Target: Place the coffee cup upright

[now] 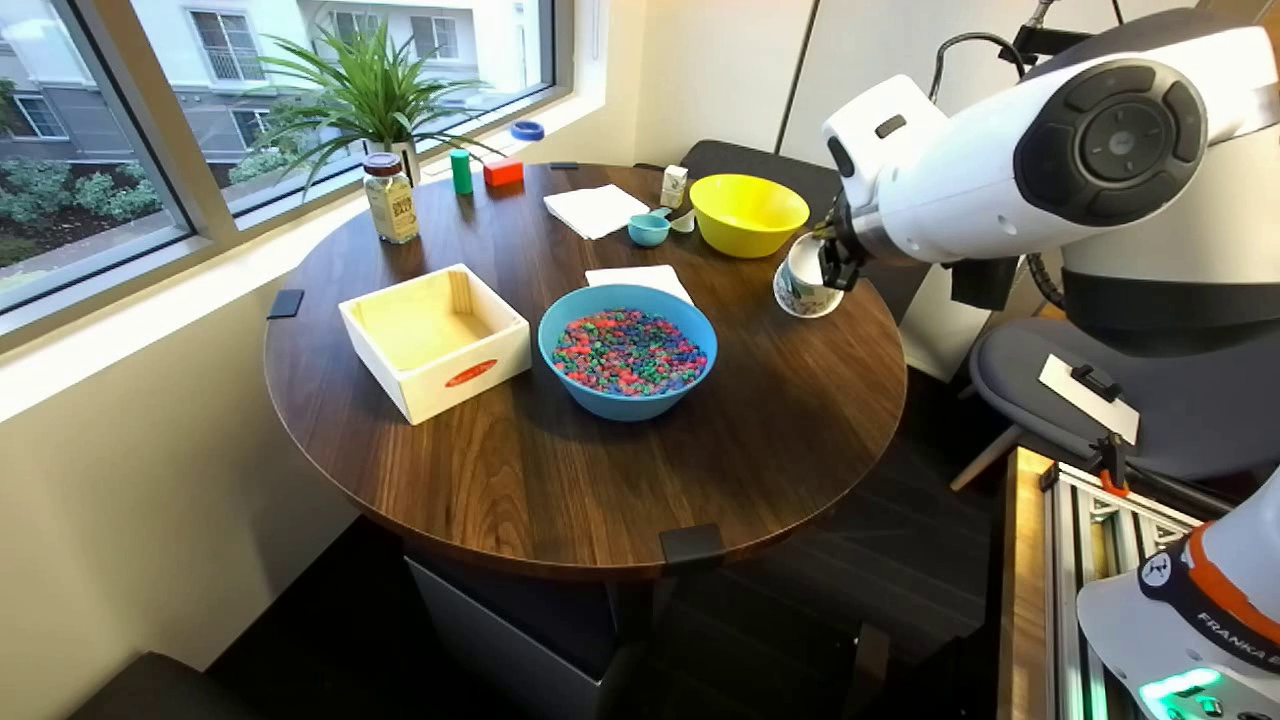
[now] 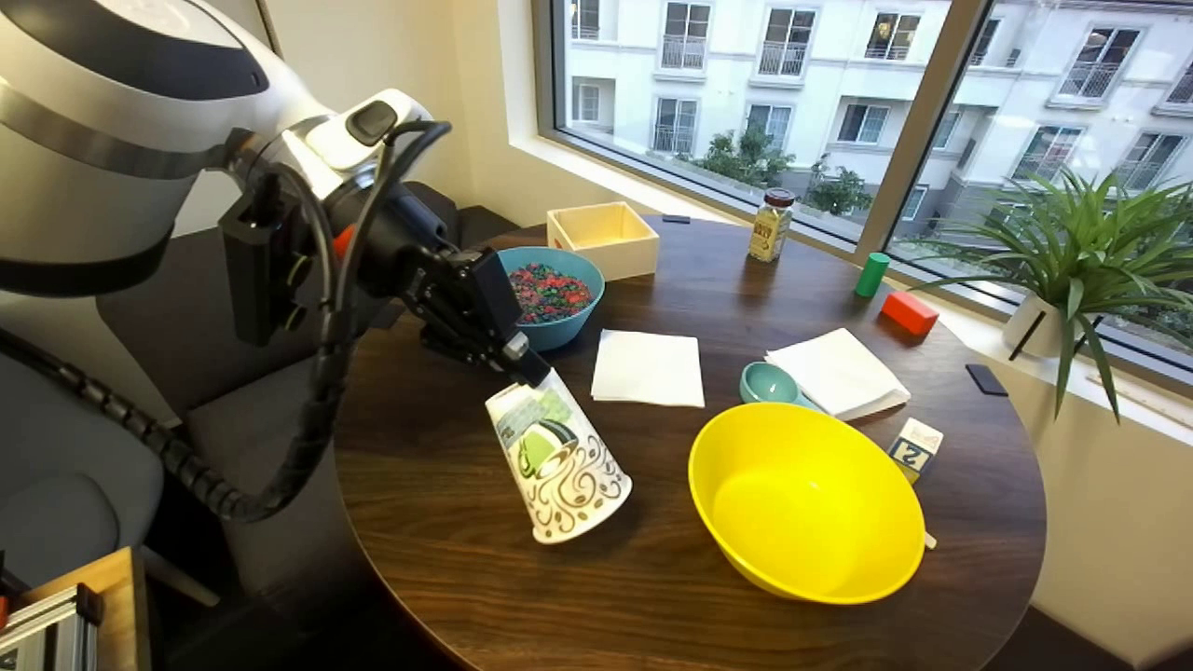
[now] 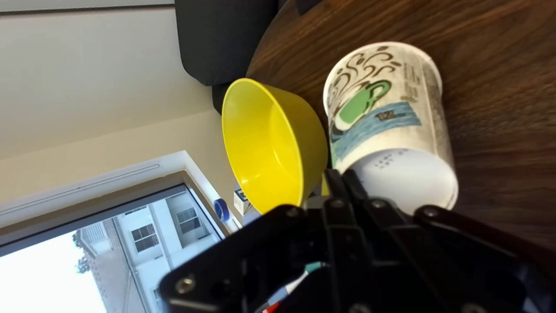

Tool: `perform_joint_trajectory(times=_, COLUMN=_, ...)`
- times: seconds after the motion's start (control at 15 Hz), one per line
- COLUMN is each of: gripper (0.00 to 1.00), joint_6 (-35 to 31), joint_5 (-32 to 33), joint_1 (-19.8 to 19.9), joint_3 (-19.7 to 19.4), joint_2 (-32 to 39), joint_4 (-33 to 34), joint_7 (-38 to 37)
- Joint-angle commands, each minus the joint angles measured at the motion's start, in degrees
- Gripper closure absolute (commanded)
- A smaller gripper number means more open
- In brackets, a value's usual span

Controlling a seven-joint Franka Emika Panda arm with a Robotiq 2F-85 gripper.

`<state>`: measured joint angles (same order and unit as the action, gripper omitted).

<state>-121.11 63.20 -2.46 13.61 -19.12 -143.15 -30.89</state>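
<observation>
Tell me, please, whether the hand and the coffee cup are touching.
Touching: the wrist view shows the hand pinching the coffee cup by its rim, one jaw inside, one outside.

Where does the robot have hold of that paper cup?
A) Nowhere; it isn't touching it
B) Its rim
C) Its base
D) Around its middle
B: in the wrist view the end effector pinches the cup at the edge of its open mouth, with the base pointing away.
</observation>
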Motion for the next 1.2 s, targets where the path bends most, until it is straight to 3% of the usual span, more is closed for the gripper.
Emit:
perform_joint_trajectory(times=0.0, gripper=0.65, joint_6=0.3, joint_5=1.7, joint_1=-1.6, joint_3=-1.5, joint_2=0.5, joint_4=-0.5, joint_7=-1.9)
perform_joint_trajectory(times=0.53, gripper=0.05, joint_6=-0.1, joint_5=1.9, joint_1=-2.0, joint_3=-2.9, joint_2=0.6, joint_4=-0.2, joint_7=-2.2)
perform_joint_trajectory(times=0.6, gripper=0.01, joint_6=-0.3, joint_5=1.6, joint_1=-2.1, joint_3=-3.1, joint_2=0.6, joint_4=-0.1, joint_7=-2.2)
perform_joint_trajectory(times=1.13, gripper=0.0, joint_6=-1.5, joint_5=-0.8, joint_1=-2.2, joint_3=-4.9, joint_2=0.7, joint_4=1.0, joint_7=-4.2)
